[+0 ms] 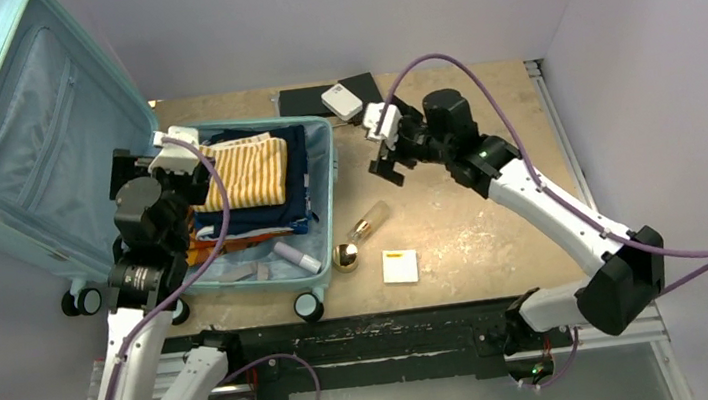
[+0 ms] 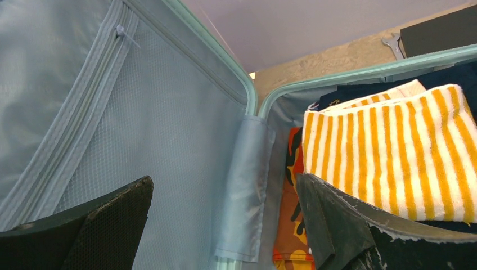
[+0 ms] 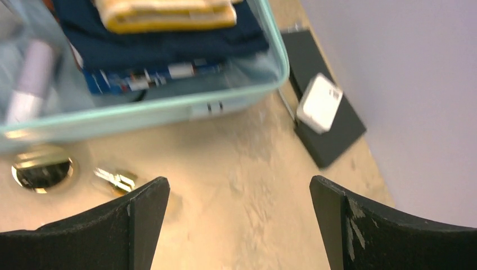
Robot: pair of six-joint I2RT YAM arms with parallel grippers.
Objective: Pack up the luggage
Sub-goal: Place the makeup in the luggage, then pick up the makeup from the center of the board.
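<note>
Overhead view: the lid of the luggage [image 1: 32, 146] is cut off at the top-left frame edge, and the left arm covers the left part of the contents. The right wrist view is blurred. Grey flat pieces at the near end of the shell cannot be identified.

The luggage lies open at the left of the tabletop [image 1: 493, 214], lid raised. Inside:
- a yellow-striped towel [image 1: 248, 172] on top of navy clothing [image 1: 293, 182]
- an orange patterned cloth [image 2: 289, 225] underneath
- a lilac tube [image 1: 296, 257] at the near end

Left fingers [image 2: 101, 225] spread wide, empty, over the hinge side. Right fingers [image 3: 101, 230] spread wide, empty, above bare tabletop.

On the tabletop:
- a gold cap [image 1: 345, 257]
- a small bottle [image 1: 370, 222]
- a white square card [image 1: 400, 266]
- a white box [image 1: 342, 101] on a black slab [image 1: 303, 100]

The walls are pale lilac.
</note>
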